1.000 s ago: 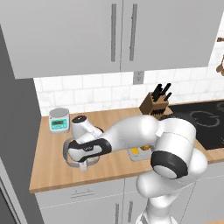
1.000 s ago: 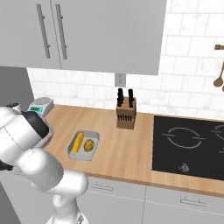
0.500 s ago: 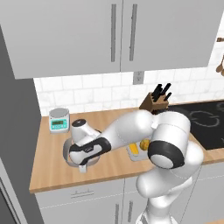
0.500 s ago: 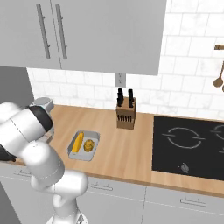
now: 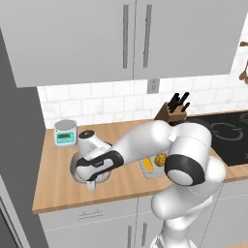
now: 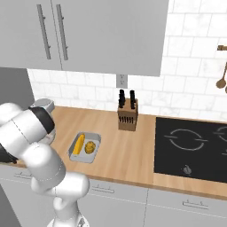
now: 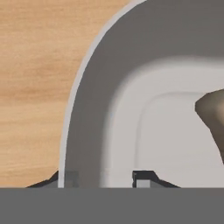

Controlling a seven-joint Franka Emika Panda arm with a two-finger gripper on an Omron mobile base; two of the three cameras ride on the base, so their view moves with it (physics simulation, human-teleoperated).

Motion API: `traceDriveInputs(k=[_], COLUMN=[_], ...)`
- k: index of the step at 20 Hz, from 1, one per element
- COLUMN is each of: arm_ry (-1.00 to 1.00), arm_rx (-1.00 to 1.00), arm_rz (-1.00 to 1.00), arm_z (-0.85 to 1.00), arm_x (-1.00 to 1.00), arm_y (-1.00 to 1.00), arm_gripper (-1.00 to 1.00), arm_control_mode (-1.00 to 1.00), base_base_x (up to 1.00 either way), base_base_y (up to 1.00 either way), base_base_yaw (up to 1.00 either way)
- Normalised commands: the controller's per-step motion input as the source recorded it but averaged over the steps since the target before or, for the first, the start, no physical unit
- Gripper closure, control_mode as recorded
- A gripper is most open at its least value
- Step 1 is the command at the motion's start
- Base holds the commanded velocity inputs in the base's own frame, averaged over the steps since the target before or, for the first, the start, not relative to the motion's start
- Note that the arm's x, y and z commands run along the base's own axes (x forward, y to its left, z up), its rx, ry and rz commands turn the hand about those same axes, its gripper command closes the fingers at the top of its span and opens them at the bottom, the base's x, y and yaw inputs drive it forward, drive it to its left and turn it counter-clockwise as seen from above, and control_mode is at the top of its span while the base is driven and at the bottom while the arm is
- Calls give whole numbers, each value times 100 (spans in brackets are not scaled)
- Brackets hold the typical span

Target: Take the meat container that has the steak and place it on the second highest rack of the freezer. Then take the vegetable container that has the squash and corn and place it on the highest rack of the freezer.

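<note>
Hand view is looking down on a smooth grey tray [image 7: 100,109] with a rounded rim, lying on a wood-grain counter [image 7: 35,65]. The gripper [image 7: 103,178] is straddling that rim, one dark tip outside and one inside, partly closed around it. A brownish slab, the steak [image 7: 214,118], is lying inside. No writing is legible.

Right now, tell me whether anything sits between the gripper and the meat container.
Nothing visible does. The gripper straddles the grey rim of the meat container, one finger on the wooden counter side and one inside.
</note>
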Motion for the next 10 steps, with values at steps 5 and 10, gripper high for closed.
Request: traceDriveInputs(k=[5,10], arm_ry=[1,0], arm_rx=[0,0], arm_rz=[0,0], arm_z=[0,39], arm_x=[5,7], arm_y=[0,-12], arm_gripper=[100,100], arm_control_mode=[-100,-100], base_base_x=[0,0], base_base_y=[0,0], base_base_yaw=[0,0])
